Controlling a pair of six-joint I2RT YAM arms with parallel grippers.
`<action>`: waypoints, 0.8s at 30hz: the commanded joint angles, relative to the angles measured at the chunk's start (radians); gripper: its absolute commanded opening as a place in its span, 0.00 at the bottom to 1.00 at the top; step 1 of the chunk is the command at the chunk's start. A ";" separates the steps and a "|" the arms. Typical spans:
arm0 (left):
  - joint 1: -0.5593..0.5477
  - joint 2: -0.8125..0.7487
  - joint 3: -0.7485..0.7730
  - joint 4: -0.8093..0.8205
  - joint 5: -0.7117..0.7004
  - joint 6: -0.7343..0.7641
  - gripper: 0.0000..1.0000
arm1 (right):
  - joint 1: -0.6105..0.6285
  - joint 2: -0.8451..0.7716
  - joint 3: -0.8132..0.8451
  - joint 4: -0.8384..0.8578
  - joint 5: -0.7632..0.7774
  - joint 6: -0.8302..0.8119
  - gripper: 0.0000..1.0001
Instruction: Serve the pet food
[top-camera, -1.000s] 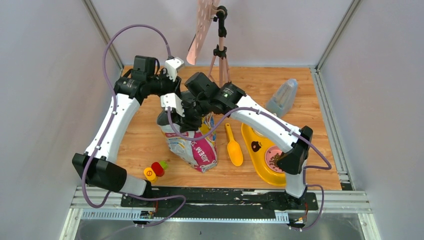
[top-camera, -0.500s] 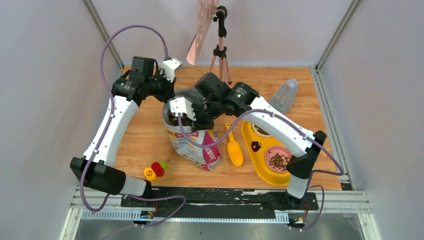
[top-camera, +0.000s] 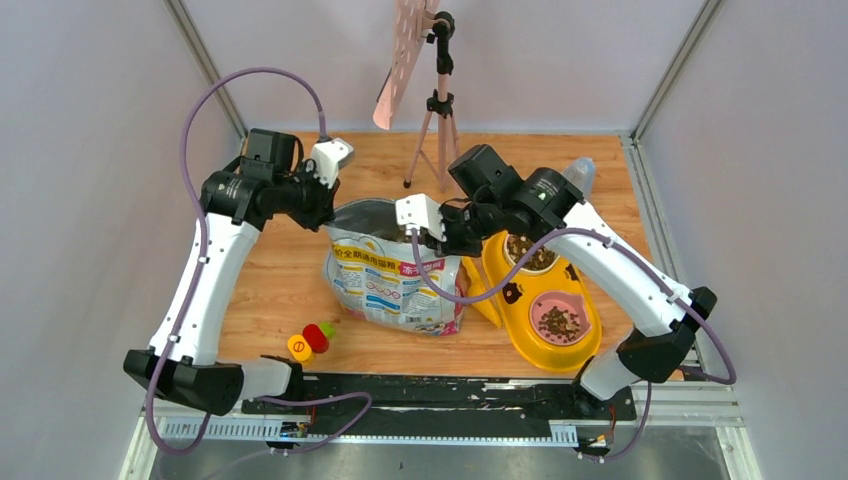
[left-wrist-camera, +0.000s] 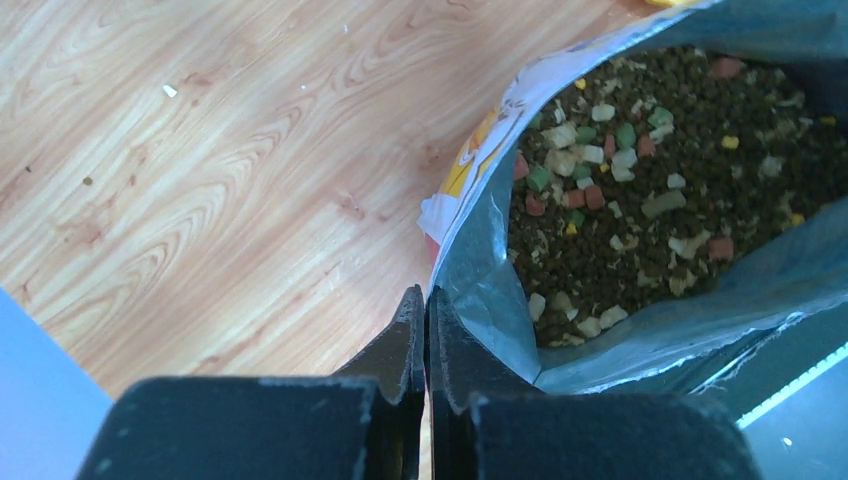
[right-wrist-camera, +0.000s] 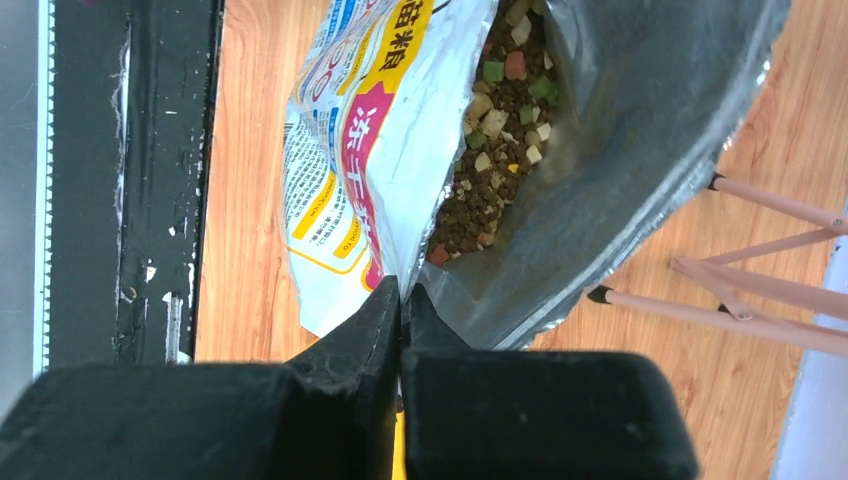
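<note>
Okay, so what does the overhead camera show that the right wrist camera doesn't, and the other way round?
Only the top view: the left gripper shut on the rim of the bag, the yellow feeder with pet food in both bowls, small red and yellow pieces. Only the right wrist: pet food inside the open bag, dark pellets with coloured bits. Both: the bag, the right gripper shut on its rim, the pink tripod.

Robotics lab test cell; enclosure of plain grey wall panels (top-camera: 90, 150) in aluminium frame posts (top-camera: 205, 65); wood-grain tabletop (top-camera: 290, 270); two white-and-black arms, left arm (top-camera: 210, 280) and right arm (top-camera: 620, 270), bolted to a black base plate (top-camera: 450, 388) on aluminium rails (top-camera: 700, 405); exposed purple cable (top-camera: 250, 72); tripod (top-camera: 440, 110) carrying a pink perforated board (top-camera: 403, 50).
</note>
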 joint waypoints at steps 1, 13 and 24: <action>0.032 -0.074 0.085 0.013 -0.056 0.121 0.00 | -0.050 -0.118 -0.010 0.033 0.019 0.029 0.00; 0.134 -0.022 0.353 -0.295 0.194 0.510 0.77 | -0.052 -0.190 -0.071 0.082 -0.024 0.149 0.17; 0.140 0.008 0.205 -0.470 0.387 0.942 0.79 | -0.061 -0.255 -0.146 0.033 -0.030 0.181 0.67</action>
